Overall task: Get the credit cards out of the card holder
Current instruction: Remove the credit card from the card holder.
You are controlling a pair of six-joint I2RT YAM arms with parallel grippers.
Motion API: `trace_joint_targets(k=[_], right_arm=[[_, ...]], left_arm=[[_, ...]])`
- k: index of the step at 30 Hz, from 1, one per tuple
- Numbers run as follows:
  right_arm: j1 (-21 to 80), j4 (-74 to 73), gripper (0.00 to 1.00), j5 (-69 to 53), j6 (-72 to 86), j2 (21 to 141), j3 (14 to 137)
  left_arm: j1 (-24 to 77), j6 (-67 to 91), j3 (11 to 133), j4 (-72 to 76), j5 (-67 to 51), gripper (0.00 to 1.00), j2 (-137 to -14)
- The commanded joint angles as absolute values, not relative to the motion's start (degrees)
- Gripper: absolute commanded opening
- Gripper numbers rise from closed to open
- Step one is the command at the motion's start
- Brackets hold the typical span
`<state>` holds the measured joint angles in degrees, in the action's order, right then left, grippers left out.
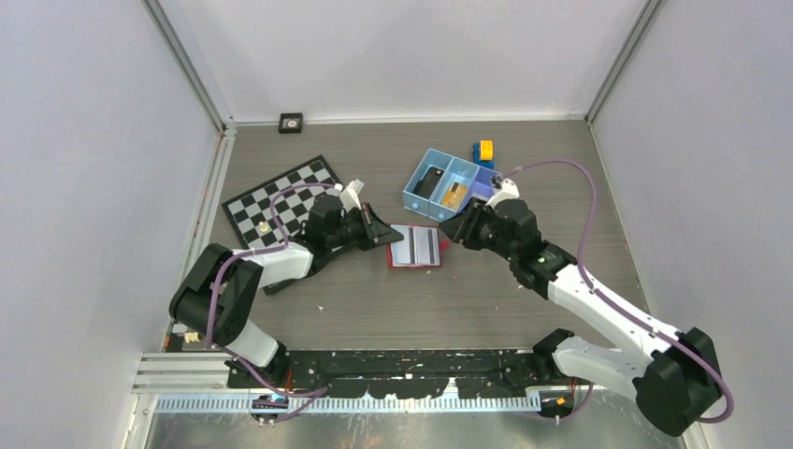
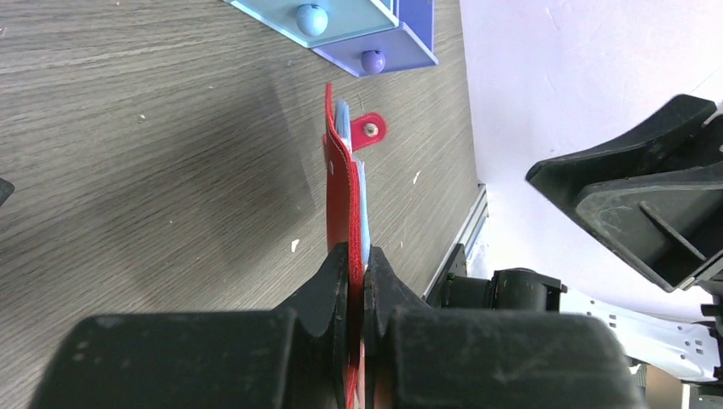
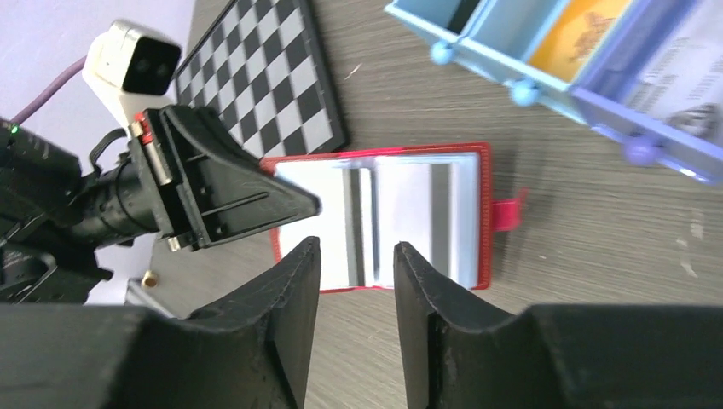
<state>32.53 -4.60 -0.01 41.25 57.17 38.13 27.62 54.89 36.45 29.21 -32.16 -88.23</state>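
Jaws of the left gripper (image 2: 358,264) are closed tight on the left edge of the card holder (image 2: 337,170), red cover and pale blue-grey lining pinched together between the fingertips. The card holder (image 1: 415,246) is held open in the air above the middle of the tabletop, its snap tab (image 3: 509,210) sticking out on the right side. Its two inner sleeves are seen as shiny grey panels; whether cards remain in them cannot be told.

The right gripper (image 3: 356,256) is held just above the open card holder (image 3: 384,217), fingers about half apart, nothing gripped between them.

A blue tray (image 1: 413,183) is set beyond the card holder, toward the far edge of the tabletop. An orange-gold card (image 3: 588,25) is seen in its middle compartment, and a pale printed card (image 3: 682,77) in the purple end compartment; the lines of print are too blurred to be read. A dark flat thing (image 1: 431,181) is seen in the left compartment.

A checkerboard (image 1: 285,201) is laid toward the far left corner, and a yellow and blue block (image 1: 483,152) behind the tray.
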Motion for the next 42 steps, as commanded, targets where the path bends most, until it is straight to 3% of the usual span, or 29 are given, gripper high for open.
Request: trace_joint_targets(k=[1, 13, 27, 42], right_arm=[[32.93, 4.98, 0.39, -11.69, 41.57, 63.6, 38.19], [32.04, 18.11, 0.38, -22.93, 48.09, 72.23, 36.35], [30.36, 16.33, 0.42, -20.17, 48.19, 69.02, 34.99], [30.24, 23.96, 0.41, -26.06, 51.17, 70.13, 33.65]], left_arm=[[27.2, 57.02, 35.41, 37.51, -34.64, 0.0, -86.23], [27.16, 62.74, 35.03, 46.43, -39.46, 0.0, -85.65], [26.57, 65.54, 34.42, 50.9, -40.63, 0.0, -85.51], [25.66, 69.14, 34.33, 55.85, -43.2, 0.0, -85.35]])
